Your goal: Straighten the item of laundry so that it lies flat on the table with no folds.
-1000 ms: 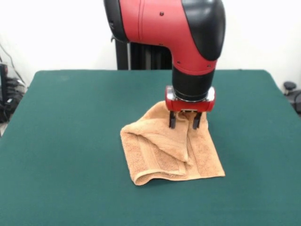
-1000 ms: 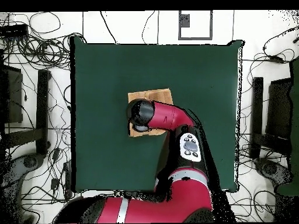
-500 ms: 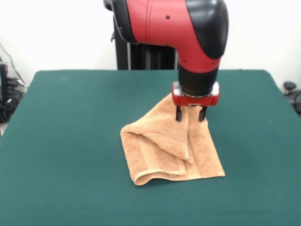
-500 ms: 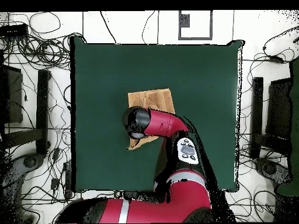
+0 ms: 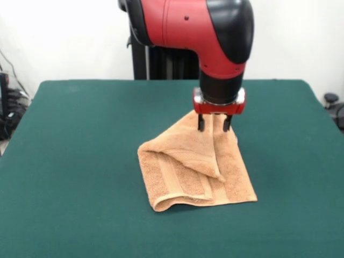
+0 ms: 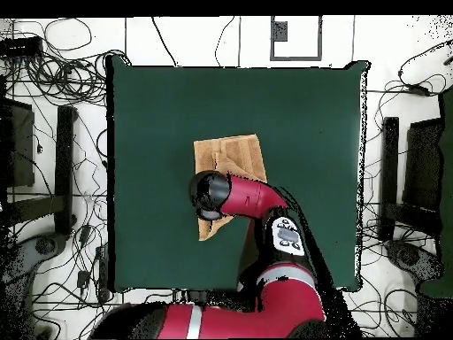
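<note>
The orange-tan towel (image 5: pixel 188 169) lies crumpled at the middle of the dark green table (image 5: pixel 80 161), with a flap folded over its centre and a doubled near edge. My gripper (image 5: pixel 214 124) is open at the towel's far edge, with the cloth about its fingers. In the overhead view the towel (image 6: pixel 234 158) shows above and below the arm's wrist (image 6: pixel 211 195), which hides the gripper there. The white tag is not visible.
The red and black arm (image 5: pixel 204 32) comes down from the pedestal at the table's far side. Cables and equipment (image 6: pixel 53 133) lie on the floor around the table.
The gripper has moved back toward the robot's base with the towel's far edge. The cloth is drawn longer and the folded flap has shifted.
</note>
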`<action>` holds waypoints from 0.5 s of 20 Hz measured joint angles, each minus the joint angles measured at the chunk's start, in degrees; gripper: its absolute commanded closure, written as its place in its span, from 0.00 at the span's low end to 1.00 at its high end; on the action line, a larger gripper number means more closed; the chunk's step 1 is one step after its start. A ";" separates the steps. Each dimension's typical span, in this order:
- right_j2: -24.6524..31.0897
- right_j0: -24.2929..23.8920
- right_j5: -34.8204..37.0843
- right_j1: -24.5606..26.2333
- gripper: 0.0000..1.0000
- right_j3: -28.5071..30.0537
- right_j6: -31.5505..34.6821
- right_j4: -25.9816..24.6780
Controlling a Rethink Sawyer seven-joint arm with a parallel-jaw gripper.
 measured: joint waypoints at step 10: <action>0.00 -0.35 0.00 -2.84 0.00 2.78 0.00 -0.01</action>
